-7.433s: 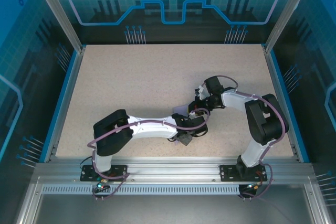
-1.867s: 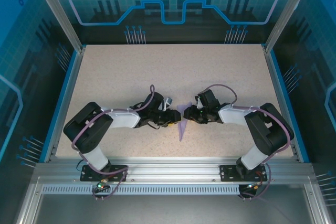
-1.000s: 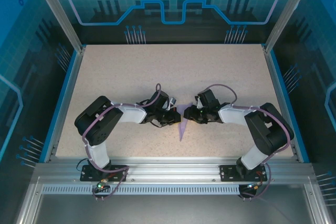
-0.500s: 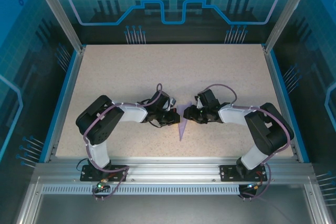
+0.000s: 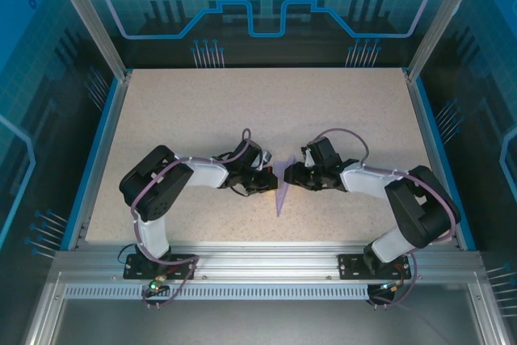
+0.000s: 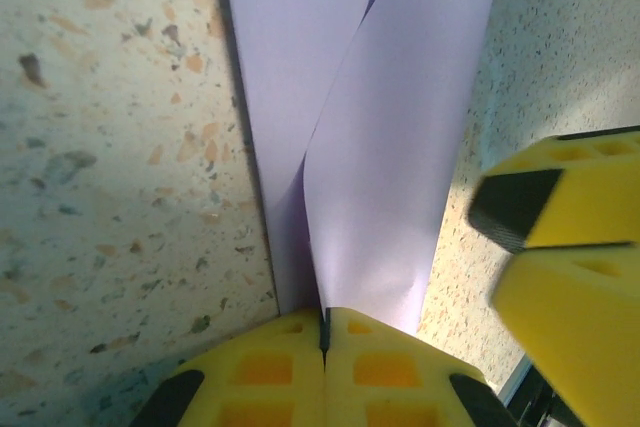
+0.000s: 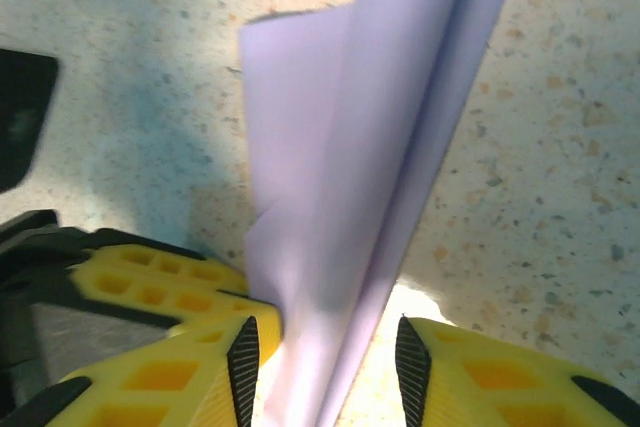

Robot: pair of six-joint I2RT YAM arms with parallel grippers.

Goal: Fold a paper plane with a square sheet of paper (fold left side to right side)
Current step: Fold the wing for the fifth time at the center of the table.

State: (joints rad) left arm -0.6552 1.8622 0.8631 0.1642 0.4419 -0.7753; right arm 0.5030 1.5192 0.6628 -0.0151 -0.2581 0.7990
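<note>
I am looking at the lavender paper plane (image 5: 279, 191) lying in the middle of the speckled table (image 5: 242, 111), its narrow tip pointing toward the arm bases. My left pincer (image 6: 323, 325) is pressing its yellow fingers together, pinching a raised flap of the plane. My right pincer (image 7: 325, 352) is standing spread, straddling the folded layers.
</note>
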